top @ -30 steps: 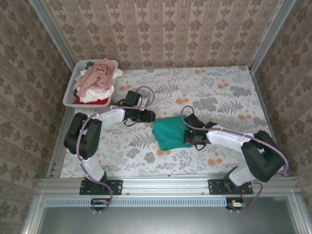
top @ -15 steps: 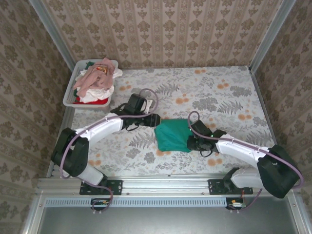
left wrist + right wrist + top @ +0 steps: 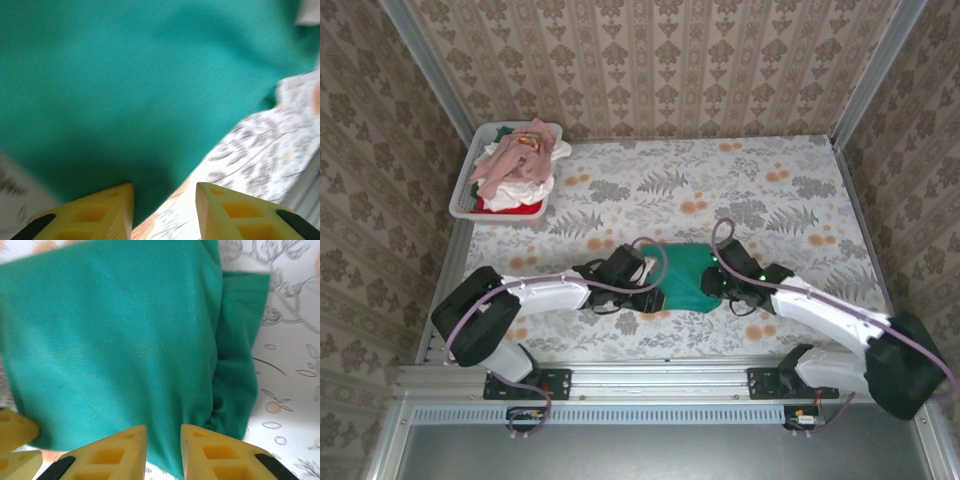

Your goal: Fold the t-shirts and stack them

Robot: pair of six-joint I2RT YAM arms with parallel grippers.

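Note:
A teal-green t-shirt (image 3: 682, 268) lies folded in a compact rectangle on the flowered table, near the front middle. My left gripper (image 3: 658, 297) sits at its near left edge; in the left wrist view its jaws (image 3: 165, 187) stand apart over the shirt's hem (image 3: 125, 90) and bare table. My right gripper (image 3: 708, 287) is low over the shirt's near right part. Its yellow jaws (image 3: 163, 427) are a narrow gap apart, with teal cloth (image 3: 115, 340) showing through and a bunched fold beside the right finger. More t-shirts (image 3: 520, 170), pink, white and red, are heaped at the back left.
The heap fills a white tub (image 3: 460, 195) at the table's far left corner. Metal frame posts and patterned walls close the table on three sides. A metal rail (image 3: 650, 375) runs along the front edge by the arm bases.
My left arm has come toward the front edge. The left gripper swung from the shirt's far left side to its near left edge. The shirt now lies squarer and slightly farther right.

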